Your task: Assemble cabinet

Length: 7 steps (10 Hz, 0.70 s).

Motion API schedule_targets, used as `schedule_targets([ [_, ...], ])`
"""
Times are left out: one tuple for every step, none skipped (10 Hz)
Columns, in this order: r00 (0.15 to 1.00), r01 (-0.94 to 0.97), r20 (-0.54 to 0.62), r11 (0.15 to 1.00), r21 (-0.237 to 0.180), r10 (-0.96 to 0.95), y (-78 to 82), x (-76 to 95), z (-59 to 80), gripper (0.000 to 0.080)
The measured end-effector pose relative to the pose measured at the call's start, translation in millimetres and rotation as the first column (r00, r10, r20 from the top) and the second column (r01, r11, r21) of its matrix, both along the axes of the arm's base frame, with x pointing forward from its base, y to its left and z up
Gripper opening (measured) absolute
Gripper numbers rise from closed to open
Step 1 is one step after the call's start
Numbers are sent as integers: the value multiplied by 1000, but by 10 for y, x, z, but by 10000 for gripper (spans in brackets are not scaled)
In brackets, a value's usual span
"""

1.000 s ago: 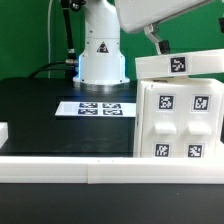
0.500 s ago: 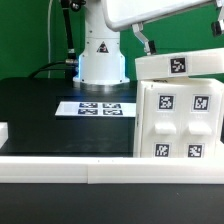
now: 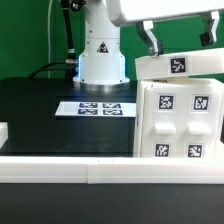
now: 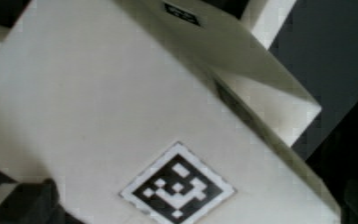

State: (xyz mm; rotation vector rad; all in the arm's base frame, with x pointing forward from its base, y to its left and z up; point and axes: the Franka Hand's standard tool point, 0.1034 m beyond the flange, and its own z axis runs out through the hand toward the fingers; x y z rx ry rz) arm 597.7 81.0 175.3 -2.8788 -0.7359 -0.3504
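Farthest from the cabinet (image 3: pixel 178 122), at the exterior view's left edge, we saw a small white block (image 3: pixel 3 130) lying on the black table (image 3: pixel 40 115). A long white rail (image 3: pixel 70 171) ran along the table's near edge and passed just in front of the cabinet's foot. The marker board (image 3: pixel 100 107) lay flat on the table near the cabinet, on the side toward the exterior view's left. Behind the board stood the white robot base (image 3: pixel 101 55) with its triangle sticker. The cabinet itself stood at the exterior view's right, a big white body with four square tags on the face toward the camera. On its top lay the top panel (image 3: pixel 180 65), a white slab bearing a tag on its front and another on its top, and we could not tell whether it sat flush. Directly above the cabinet hung the gripper (image 3: pixel 179 38), its two dark fingers (image 3: pixel 150 38) spread wide apart and gripping nothing. In the wrist view the top panel (image 4: pixel 140 110) filled nearly the whole picture, its top tag close to the camera.
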Motion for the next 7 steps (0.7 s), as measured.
schedule_targets([
  [999,-45,6,999,-13,45,-5,-1,1,797],
  [988,-151,5,988,-42,152,-15,-20,-13,797],
  [972,-234,2,970,-67,235,-35,-8,-21,797],
  [962,-271,4,959,-82,273,-51,7,-28,797],
  [939,-341,12,934,-110,344,-63,10,-31,797],
  [915,-398,16,908,-131,404,-72,8,-39,797],
  [899,-431,16,891,-144,437,-83,11,-44,797],
])
